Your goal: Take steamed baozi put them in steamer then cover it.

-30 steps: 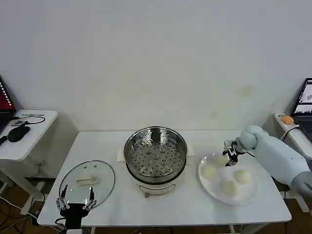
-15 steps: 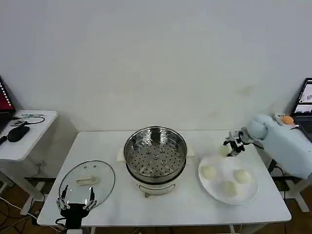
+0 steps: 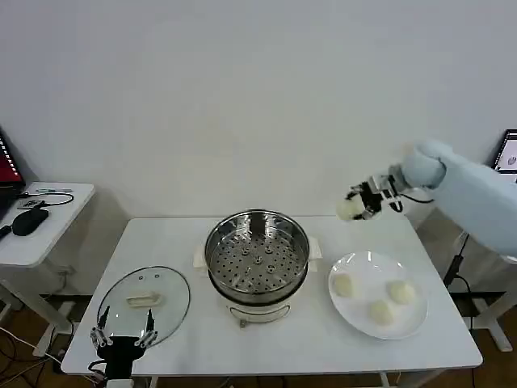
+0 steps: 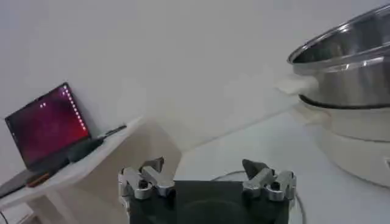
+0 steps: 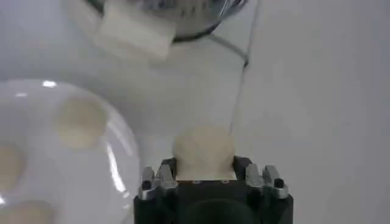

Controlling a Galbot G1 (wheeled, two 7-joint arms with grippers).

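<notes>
My right gripper (image 3: 359, 202) is shut on one cream-white baozi (image 3: 348, 209) and holds it in the air, right of the steamer and above the table's back edge. The same baozi (image 5: 203, 152) fills the space between its fingers (image 5: 159, 179) in the right wrist view. Three more baozi (image 3: 345, 284) lie on the white plate (image 3: 408, 326). The steamer (image 3: 257, 260) stands at the table's centre, its perforated tray bare. The glass cover (image 3: 144, 301) lies flat at the front left. My left gripper (image 3: 123, 338) is open just in front of the cover; in the left wrist view (image 4: 207, 176) nothing sits between its fingers.
A white side table (image 3: 44, 222) with a black mouse and cables stands at the left, with a laptop (image 4: 46, 126) on it. Another stand with a screen is at the far right (image 3: 507, 162). The steamer's white side handle (image 5: 134, 33) lies near the plate's rim (image 5: 119, 164).
My right gripper closed on a baozi at the plate, lifted it and carried it up and leftward toward the steamer. The plate went from four baozi to three. The left arm stayed put.
</notes>
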